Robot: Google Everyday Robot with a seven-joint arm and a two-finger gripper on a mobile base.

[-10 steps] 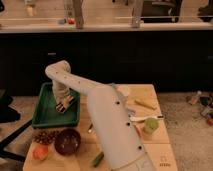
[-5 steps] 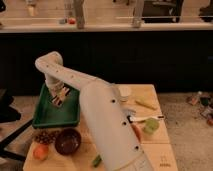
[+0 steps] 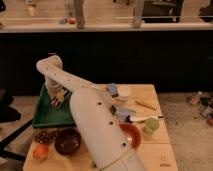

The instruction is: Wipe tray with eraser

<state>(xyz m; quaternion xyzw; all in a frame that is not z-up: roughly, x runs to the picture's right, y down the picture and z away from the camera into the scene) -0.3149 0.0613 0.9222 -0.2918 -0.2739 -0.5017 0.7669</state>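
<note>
The green tray [image 3: 46,119] lies on the left side of the wooden table. My white arm reaches up from the lower middle, bends at its elbow above the tray's far edge, and drops down into it. My gripper [image 3: 57,97] sits low over the tray's far middle. It is shut on the eraser [image 3: 60,96], a small pale block with dark stripes, pressed against or just above the tray floor. The arm hides the tray's right side.
In front of the tray stand a dark round bowl [image 3: 67,141], an orange fruit [image 3: 39,151] and dark red fruit [image 3: 45,136]. To the right are a blue block [image 3: 112,90], a white cup [image 3: 123,93], a reddish bowl [image 3: 132,135] and a green item [image 3: 150,125]. A dark counter front stands behind.
The elbow swung left and farther back, then eased slightly right. The gripper with the eraser shifted a little left and toward the tray's far side.
</note>
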